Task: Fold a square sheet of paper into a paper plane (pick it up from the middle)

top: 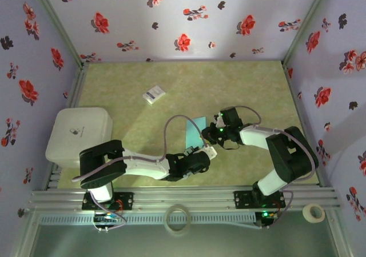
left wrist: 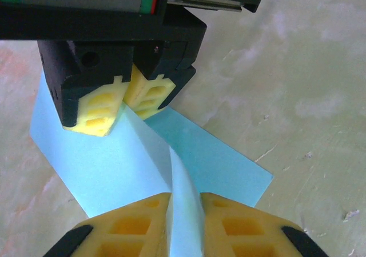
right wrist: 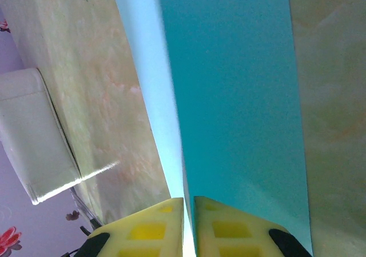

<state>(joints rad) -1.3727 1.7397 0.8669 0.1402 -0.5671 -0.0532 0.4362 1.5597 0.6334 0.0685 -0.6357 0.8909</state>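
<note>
— On the marbled green table (top: 246,85), what do your claws hold?
— My left gripper (left wrist: 184,203) and right gripper (right wrist: 189,203), both yellow-padded, are pinched closed on the smooth teal paper sheet (left wrist: 114,171) near mid-table, with a raised crease between them. A closed white plastic box (top: 80,134) sits alongside: contents hidden, logo unreadable.

Dim, violet-tinged overhead view with soft shadows; brighter, washed-out wrist close-ups, foreground blurred.

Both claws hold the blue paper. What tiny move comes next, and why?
Probably lift together slightly: the left gripper and right gripper each pinch the square sheet of paper at a raised crease, the rest lying on the table.
</note>
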